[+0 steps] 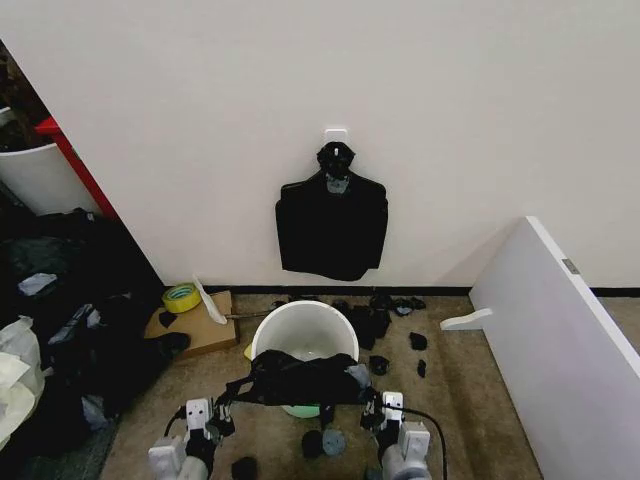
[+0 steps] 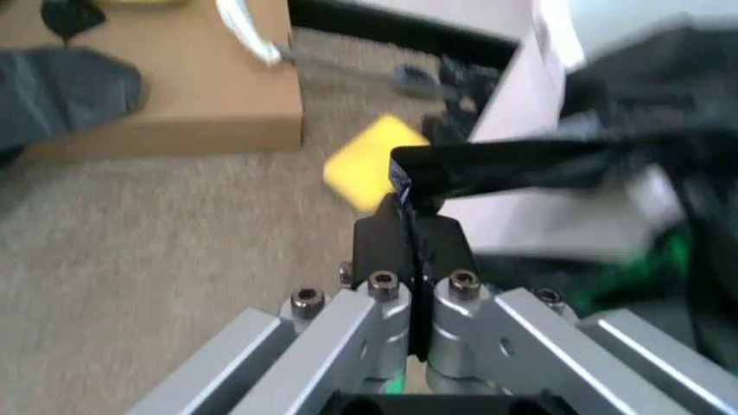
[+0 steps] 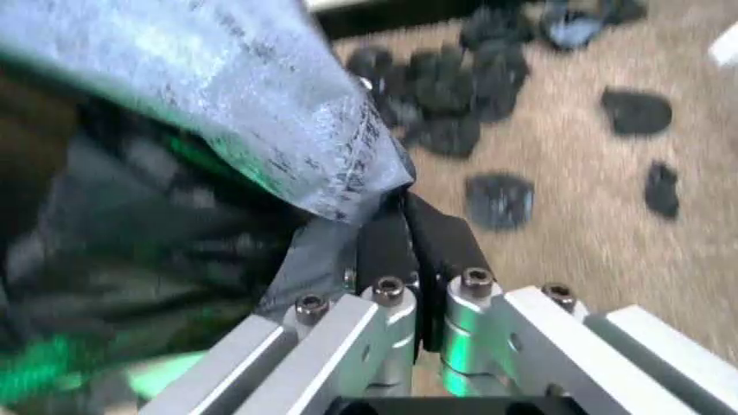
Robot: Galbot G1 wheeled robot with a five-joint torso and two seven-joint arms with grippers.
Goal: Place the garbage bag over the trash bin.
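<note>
The trash bin (image 1: 303,330), a round white bucket, stands on the carpet just in front of me. The garbage bag (image 1: 300,380), glossy black plastic, is stretched across the near side of the bin's rim between both grippers. My left gripper (image 1: 222,408) is shut on the bag's left edge; in the left wrist view the taut black plastic (image 2: 519,160) runs out from the shut gripper (image 2: 406,226) beside the white bin wall (image 2: 524,112). My right gripper (image 1: 378,405) is shut on the right edge, and in the right wrist view the bag (image 3: 231,112) bunches at the gripper (image 3: 403,229).
A flat bundle of black bags (image 1: 332,225) hangs on the wall behind the bin. A cardboard piece (image 1: 195,325) with yellow tape (image 1: 181,297) lies left. Small black scraps (image 1: 395,330) litter the carpet. A white board (image 1: 560,340) leans at the right; dark clutter (image 1: 70,300) fills the left.
</note>
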